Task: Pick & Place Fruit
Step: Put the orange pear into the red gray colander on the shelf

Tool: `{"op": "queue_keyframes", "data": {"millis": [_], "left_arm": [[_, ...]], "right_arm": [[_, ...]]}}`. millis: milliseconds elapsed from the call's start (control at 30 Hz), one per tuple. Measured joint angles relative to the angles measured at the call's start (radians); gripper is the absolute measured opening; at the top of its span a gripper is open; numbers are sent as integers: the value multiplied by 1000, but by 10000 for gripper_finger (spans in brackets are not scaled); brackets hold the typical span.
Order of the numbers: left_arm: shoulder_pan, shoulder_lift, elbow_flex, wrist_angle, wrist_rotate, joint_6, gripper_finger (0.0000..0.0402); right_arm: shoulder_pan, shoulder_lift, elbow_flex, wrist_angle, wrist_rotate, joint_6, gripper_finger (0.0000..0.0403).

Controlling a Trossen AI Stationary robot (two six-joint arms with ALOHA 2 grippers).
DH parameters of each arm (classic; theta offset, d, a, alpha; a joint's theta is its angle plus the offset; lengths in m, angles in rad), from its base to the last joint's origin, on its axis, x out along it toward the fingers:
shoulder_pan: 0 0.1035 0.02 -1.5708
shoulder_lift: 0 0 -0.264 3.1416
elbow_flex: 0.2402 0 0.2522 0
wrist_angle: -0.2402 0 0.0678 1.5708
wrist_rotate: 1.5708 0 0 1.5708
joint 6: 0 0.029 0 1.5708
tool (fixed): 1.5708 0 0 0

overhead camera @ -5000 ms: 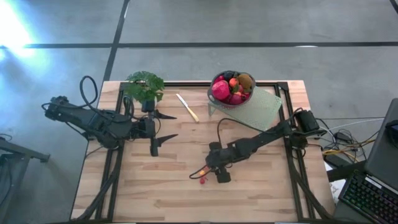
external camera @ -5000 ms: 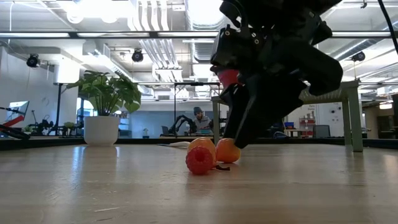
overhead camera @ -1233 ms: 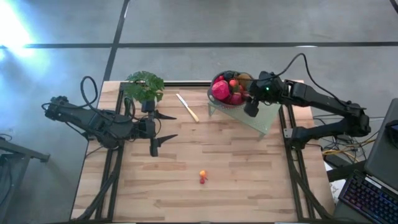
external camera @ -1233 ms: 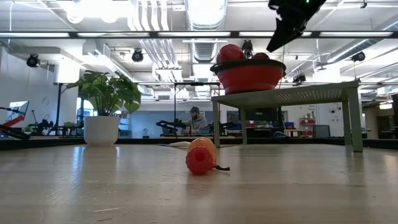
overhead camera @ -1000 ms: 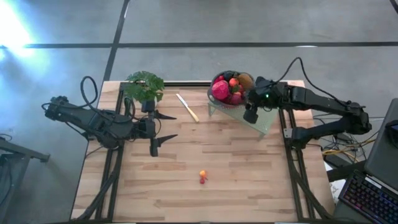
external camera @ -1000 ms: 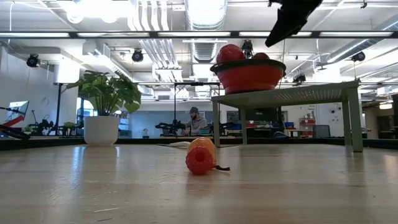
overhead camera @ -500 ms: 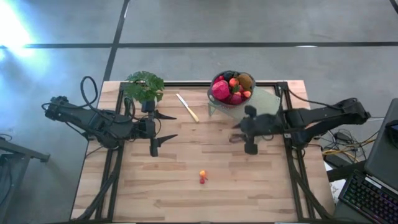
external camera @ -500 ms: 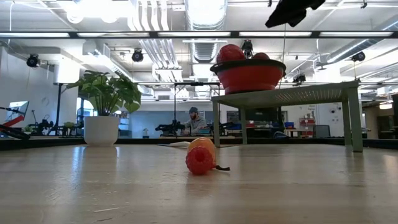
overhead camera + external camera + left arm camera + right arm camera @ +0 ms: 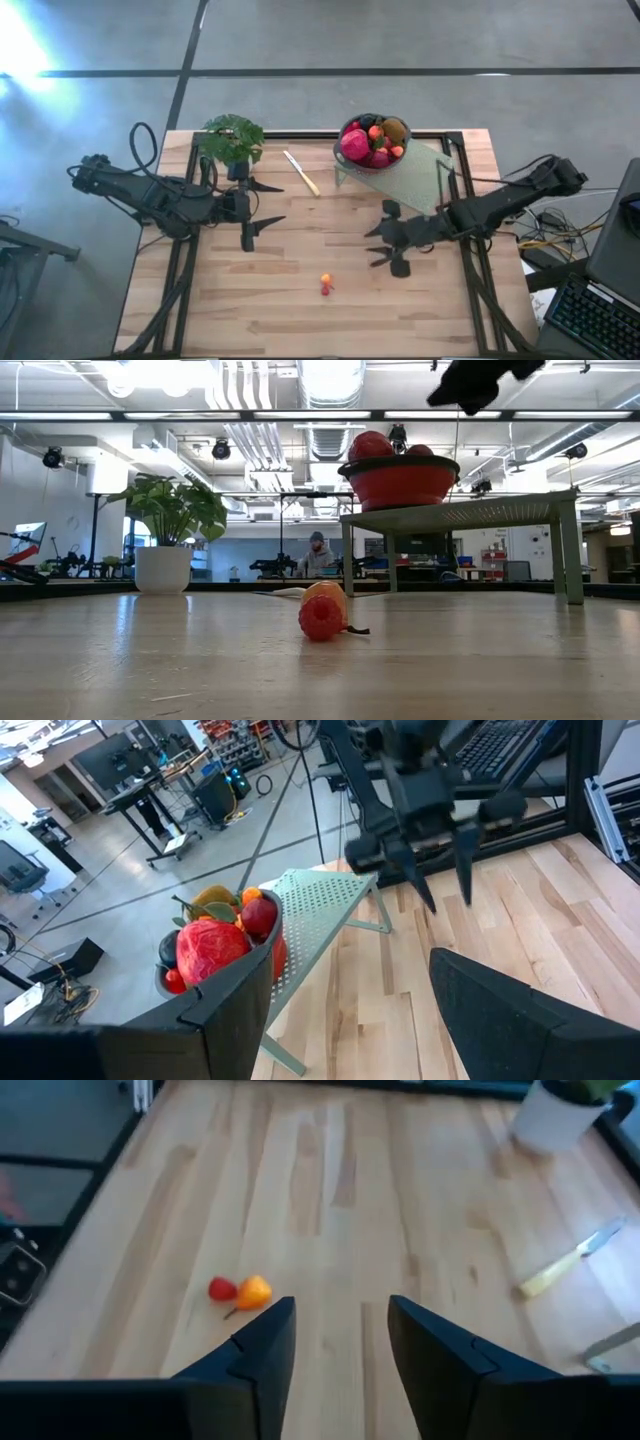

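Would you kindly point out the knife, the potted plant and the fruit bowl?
knife (image 9: pixel 301 173): high view, middle of blade.
potted plant (image 9: pixel 232 139): high view, leaves.
fruit bowl (image 9: pixel 398 479): low view, red outer wall.

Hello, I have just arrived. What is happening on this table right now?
A two-armed robot is sorting fruit. The right pincer hangs open and empty above the table, facing two small berries, one orange and one red, lying on the wood. The bowl full of fruit sits on a pale green stand. The left pincer waits open near the potted plant and a knife.

Right gripper (image 9: pixel 381 246) raised mid-table, jaws parted, empty; left gripper (image 9: pixel 268 203) idle, agape.
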Motion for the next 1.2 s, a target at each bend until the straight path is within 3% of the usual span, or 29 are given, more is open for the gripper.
{"op": "queue_keyframes", "data": {"millis": [600,967,1200], "left_arm": [[0,0,0,-7,0,0,273],[0,0,0,-10,0,0,273],[0,0,0,-18,0,0,273]], "right_arm": [[39,435,-12,412,-90,-40,209],[77,637,120,442,-88,-58,246],[75,701,185,437,-70,-82,258]]}}
